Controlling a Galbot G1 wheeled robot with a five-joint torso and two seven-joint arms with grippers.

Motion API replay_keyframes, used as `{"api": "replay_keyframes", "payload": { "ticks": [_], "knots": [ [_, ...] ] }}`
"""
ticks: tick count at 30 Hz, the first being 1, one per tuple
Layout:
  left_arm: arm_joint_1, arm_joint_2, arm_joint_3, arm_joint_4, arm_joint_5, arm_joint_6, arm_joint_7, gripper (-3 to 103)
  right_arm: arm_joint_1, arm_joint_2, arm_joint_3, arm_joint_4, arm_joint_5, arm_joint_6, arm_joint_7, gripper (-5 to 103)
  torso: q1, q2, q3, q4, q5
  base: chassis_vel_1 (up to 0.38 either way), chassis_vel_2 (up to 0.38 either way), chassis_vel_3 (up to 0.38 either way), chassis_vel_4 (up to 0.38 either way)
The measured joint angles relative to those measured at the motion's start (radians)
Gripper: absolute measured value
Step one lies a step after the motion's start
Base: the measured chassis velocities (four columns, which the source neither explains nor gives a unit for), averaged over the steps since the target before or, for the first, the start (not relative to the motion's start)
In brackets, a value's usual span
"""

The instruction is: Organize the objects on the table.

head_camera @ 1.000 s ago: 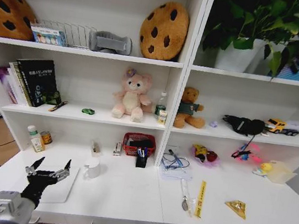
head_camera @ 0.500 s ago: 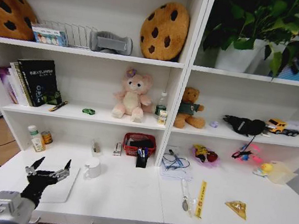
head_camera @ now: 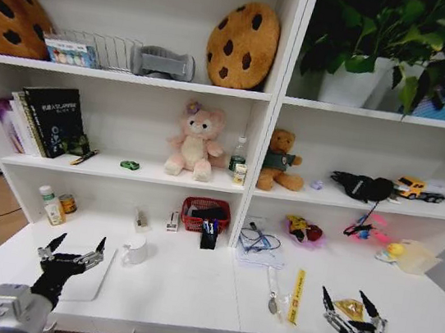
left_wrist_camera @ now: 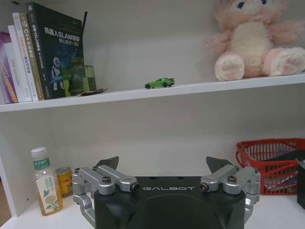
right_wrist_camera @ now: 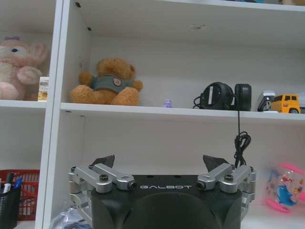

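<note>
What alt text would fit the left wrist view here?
The open left gripper hovers over the white table, facing a shelf unit. A tiny green toy car sits on the shelf above, between upright books and a pink plush toy; a red basket stands on the table.

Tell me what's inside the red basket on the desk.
The red basket holds a dark object lying across its top; what it is isn't clear. Its mesh wall and the black pen holder in front cover the contents lower down.
</note>
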Motion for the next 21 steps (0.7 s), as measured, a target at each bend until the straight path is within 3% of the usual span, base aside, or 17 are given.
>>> {"api": "replay_keyframes", "payload": {
  "ticks": [13, 18, 19, 21],
  "knots": [
    [0.000, 0.000, 0.000, 0.000, 0.000, 0.000, 0.000, 100, 0.020, 0.029, -0.034, -0.039, -0.037, -0.002, 0.034, 100, 0.000, 0.000, 0.000, -0.0002, 0.0006, -0.182, -0.159, 0.157, 0.170],
    [0.000, 0.000, 0.000, 0.000, 0.000, 0.000, 0.000, 100, 0.052, -0.015, -0.044, -0.085, -0.049, -0.134, 0.108, 100, 0.000, 0.000, 0.000, -0.0002, -0.0007, 0.008, 0.023, -0.016, -0.015],
    [0.000, 0.000, 0.000, 0.000, 0.000, 0.000, 0.000, 100, 0.052, -0.015, -0.044, -0.085, -0.049, -0.134, 0.108, 100, 0.000, 0.000, 0.000, -0.0002, -0.0007, 0.065, 0.070, -0.055, -0.052],
    [0.000, 0.000, 0.000, 0.000, 0.000, 0.000, 0.000, 100, 0.092, -0.061, -0.041, -0.126, -0.022, -0.211, 0.146, 100, 0.000, 0.000, 0.000, -0.0002, -0.0005, 0.046, 0.056, -0.055, -0.038]
  ]
}}
